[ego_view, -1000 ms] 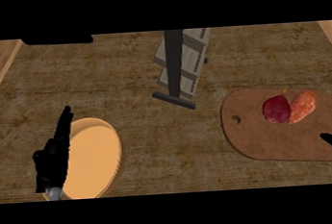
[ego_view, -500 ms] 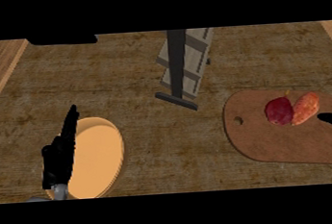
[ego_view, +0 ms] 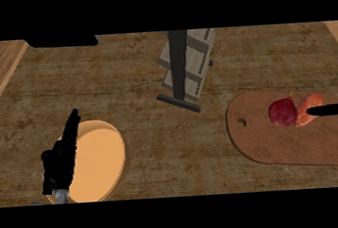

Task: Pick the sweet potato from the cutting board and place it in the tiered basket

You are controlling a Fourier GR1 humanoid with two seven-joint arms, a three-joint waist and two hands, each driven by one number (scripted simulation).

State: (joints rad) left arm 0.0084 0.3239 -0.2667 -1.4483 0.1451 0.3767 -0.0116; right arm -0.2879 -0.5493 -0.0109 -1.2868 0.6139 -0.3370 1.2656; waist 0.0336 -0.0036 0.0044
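Since half a second ago the right hand point(ego_view: 331, 109) has pushed further in from the right edge of the frame, and one straight black finger now lies over the orange oblong sweet potato point(ego_view: 309, 109), touching it; no fingers curl round it, so nothing is grasped, hand extended and flat. Left hand point(ego_view: 59, 162) unchanged at lower left, fingers straight and pointing up-frame, resting over the left rim of the round tan plate point(ego_view: 102, 159), holding nothing. Sweet potato lies at the upper right part of the brown wooden cutting board point(ego_view: 289, 143) with its small hole near the left end, mid-right of frame. Just left of the sweet potato, touching it, sits a dark red rounded fruit or vegetable point(ego_view: 282, 112). Further up, centre frame, stands the grey tiered basket point(ego_view: 187, 66) on a dark base, well apart from the board. Worn brown wooden counter point(ego_view: 166, 135) beneath everything.
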